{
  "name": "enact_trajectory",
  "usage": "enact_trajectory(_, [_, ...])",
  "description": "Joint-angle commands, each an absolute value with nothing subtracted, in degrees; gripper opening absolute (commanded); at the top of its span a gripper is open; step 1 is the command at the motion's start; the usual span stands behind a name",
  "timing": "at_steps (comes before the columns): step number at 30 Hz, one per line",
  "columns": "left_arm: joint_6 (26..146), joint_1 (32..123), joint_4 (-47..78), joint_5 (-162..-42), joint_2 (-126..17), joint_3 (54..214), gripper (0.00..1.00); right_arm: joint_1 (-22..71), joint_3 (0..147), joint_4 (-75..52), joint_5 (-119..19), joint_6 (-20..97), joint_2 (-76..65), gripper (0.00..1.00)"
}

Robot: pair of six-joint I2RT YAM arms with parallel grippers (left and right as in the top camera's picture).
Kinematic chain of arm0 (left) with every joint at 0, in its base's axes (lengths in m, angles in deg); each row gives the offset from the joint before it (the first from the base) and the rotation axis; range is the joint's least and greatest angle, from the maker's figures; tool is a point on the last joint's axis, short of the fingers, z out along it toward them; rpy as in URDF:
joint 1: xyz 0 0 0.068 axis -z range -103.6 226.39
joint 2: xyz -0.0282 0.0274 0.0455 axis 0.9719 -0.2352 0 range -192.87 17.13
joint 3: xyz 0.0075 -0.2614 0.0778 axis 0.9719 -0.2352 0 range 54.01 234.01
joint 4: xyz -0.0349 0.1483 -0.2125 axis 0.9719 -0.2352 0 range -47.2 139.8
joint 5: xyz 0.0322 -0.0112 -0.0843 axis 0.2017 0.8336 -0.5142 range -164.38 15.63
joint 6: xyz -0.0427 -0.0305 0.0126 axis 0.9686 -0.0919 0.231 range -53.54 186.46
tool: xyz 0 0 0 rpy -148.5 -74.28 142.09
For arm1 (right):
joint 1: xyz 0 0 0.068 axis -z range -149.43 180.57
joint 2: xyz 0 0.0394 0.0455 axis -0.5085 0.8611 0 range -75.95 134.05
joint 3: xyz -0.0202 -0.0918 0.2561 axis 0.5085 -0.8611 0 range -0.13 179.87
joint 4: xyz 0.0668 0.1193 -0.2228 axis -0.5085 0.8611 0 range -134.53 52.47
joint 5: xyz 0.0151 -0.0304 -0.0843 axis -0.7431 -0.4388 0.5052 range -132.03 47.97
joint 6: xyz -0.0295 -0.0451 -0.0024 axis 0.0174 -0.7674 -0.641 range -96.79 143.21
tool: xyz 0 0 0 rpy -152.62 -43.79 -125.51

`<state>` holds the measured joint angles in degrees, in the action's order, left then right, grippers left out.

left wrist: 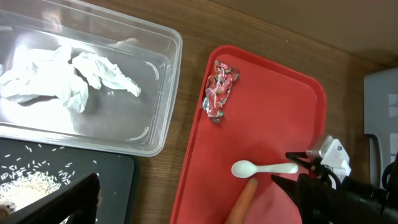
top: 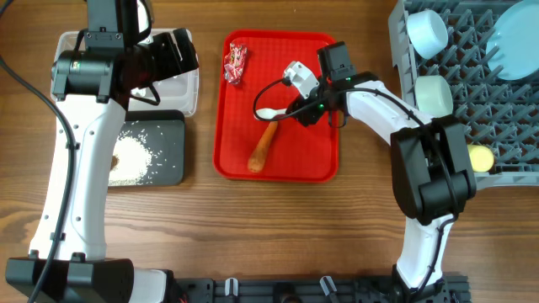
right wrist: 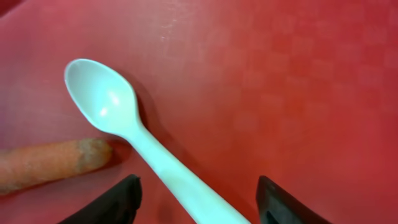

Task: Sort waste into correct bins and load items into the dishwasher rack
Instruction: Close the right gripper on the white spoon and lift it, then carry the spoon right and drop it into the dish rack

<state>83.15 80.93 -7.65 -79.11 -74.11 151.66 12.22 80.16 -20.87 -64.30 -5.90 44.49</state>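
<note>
- Right gripper: low over the red tray, jaws partly open. The two black fingertips stand on either side of the spoon handle with a gap on each side, so nothing is gripped.
- White plastic spoon: lies flat on the tray with its bowl facing up. Its handle runs between the right gripper's fingers.
- Orange carrot: on the tray, with one end just beside the neck of the spoon.
- Red candy wrapper: at the tray's far left corner, well apart from the spoon.
- Left gripper: over the clear tub, jaws spread wide and holding nothing.
- Crumpled white tissue: inside the clear tub.
- Black tray: next to the clear tub, with loose white rice on it.
- Grey rack: to the right of the tray, holding two pale bowls, a pale blue plate and a yellow cup.
</note>
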Motion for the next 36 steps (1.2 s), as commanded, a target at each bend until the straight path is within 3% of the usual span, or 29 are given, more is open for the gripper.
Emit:
enact_trajectory(1, [83.7, 80.7, -7.5, -78.8, -74.5, 151.5, 1.00, 11.9, 80.8, -20.9, -67.2, -8.2, 47.6, 0.56])
enact_trajectory(12, [83.7, 80.7, -7.5, -78.8, -74.5, 151.5, 1.00, 11.9, 80.8, -17.6, -62.3, -6.1, 49.2, 0.40])
enact_trajectory(17, [83.7, 80.7, -7.5, -78.8, -74.5, 151.5, 1.00, 11.9, 80.8, -16.8, -58.7, 0.6, 49.2, 0.09])
enact_trajectory(23, [83.7, 80.7, -7.5, -78.8, -74.5, 151.5, 1.00, 11.9, 80.8, -16.5, -58.5, 6.0, 49.2, 0.04])
enact_trajectory(36, [83.6, 80.7, -7.5, -78.8, -74.5, 151.5, 1.00, 14.1, 86.0, -7.0, -58.5, 14.5, 42.0, 0.04])
